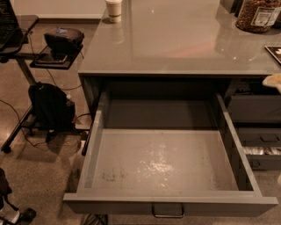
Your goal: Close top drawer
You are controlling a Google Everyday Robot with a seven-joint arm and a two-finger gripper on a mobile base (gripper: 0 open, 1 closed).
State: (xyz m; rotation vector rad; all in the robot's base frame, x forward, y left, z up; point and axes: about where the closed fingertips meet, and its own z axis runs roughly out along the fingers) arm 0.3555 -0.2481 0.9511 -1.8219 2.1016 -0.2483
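Note:
The top drawer (167, 162) stands pulled fully out from under the grey counter (175, 39). It is wide and deep, dark grey, with a pale scuffed floor and nothing in it. Its flat front (109, 205) lies along the bottom edge of the view, with one small central handle (168, 211). My gripper is almost out of view. Only a pale bit of it shows at the right edge, beside the counter's right end and apart from the drawer.
A paper cup (114, 9) and a jar (259, 15) stand at the back of the counter. Shallower grey drawers (259, 107) sit to the right. A black backpack (50, 107) and a side stand with a dark device (63, 39) are on the left.

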